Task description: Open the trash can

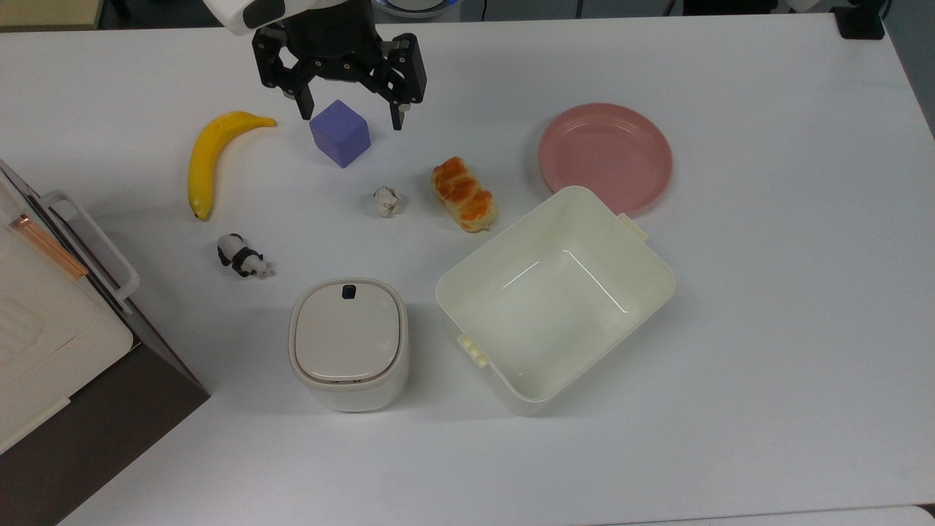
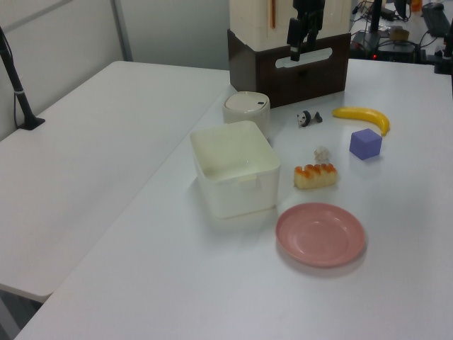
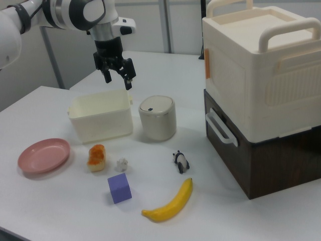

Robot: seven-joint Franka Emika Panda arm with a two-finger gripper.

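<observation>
In the top view, from the left, a banana and a toy panda lie on the white table, then the trash can stands with its beige lid flat and shut, just beside the larger lidless tub, with a pink plate beyond it. The gripper hangs with its jaws spread wide and empty, seemingly above the purple cube though its height is hard to judge, well apart from the trash can
</observation>
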